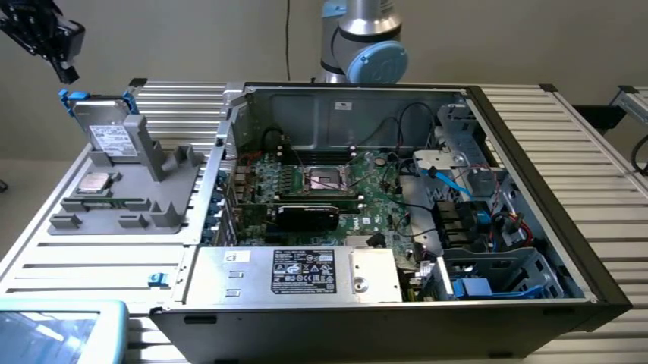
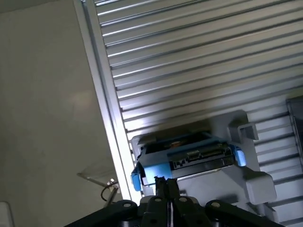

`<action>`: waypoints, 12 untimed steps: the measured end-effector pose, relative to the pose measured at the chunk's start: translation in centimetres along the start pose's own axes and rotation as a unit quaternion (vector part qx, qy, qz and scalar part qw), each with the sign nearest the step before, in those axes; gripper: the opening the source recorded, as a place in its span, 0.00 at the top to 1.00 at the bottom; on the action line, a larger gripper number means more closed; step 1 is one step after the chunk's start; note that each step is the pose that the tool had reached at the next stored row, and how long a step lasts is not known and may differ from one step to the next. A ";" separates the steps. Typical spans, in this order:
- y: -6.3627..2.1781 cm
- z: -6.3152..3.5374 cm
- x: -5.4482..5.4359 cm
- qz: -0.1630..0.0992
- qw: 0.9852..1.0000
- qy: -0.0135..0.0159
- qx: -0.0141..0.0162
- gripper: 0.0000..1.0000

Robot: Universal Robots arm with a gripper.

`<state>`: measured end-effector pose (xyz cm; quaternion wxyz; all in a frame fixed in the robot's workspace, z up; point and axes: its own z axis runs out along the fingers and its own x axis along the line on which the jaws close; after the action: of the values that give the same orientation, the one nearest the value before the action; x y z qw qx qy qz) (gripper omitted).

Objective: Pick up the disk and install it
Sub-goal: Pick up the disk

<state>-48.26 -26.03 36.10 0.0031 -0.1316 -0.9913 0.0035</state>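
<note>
The disk [image 1: 106, 127] stands on edge in a slot of the grey holder [image 1: 152, 163] at the exterior view's left, its white label facing out and blue rail tabs at its upper corners. My gripper [image 1: 68, 73] hangs above and slightly to the exterior view's left of the disk, clear of it. In the wrist view the disk [image 2: 189, 153] appears edge-on, with its connector side and blue tabs showing. There the gripper [image 2: 165, 183] has its two black fingers pressed together and holds nothing.
An open computer case [image 1: 526, 152] fills the middle, with the motherboard [image 1: 324, 186], a silver box with a black label [image 1: 303, 273] and a drive cage [image 1: 496, 277] at the front right. A small square chip [image 1: 96, 181] lies on the holder. The ribbed metal table [image 1: 91, 265] drops off at the exterior view's left.
</note>
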 end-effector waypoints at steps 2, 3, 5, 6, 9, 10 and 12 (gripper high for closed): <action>0.00 0.02 0.0 0.015 1.000 0.000 0.000 0.89; 0.00 0.03 0.0 0.023 1.000 0.000 0.000 0.89; 0.00 0.07 0.0 0.039 0.999 0.000 0.000 0.89; 0.00 0.08 0.0 0.046 0.999 0.000 0.000 0.89; 0.00 0.12 0.0 0.070 0.998 0.001 0.000 0.89; 0.00 0.13 0.0 0.078 0.997 0.001 0.000 0.89; 0.00 0.16 0.0 0.094 0.996 0.001 0.000 0.89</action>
<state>-48.26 -26.03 35.94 0.0034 -0.2241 -0.9745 0.0032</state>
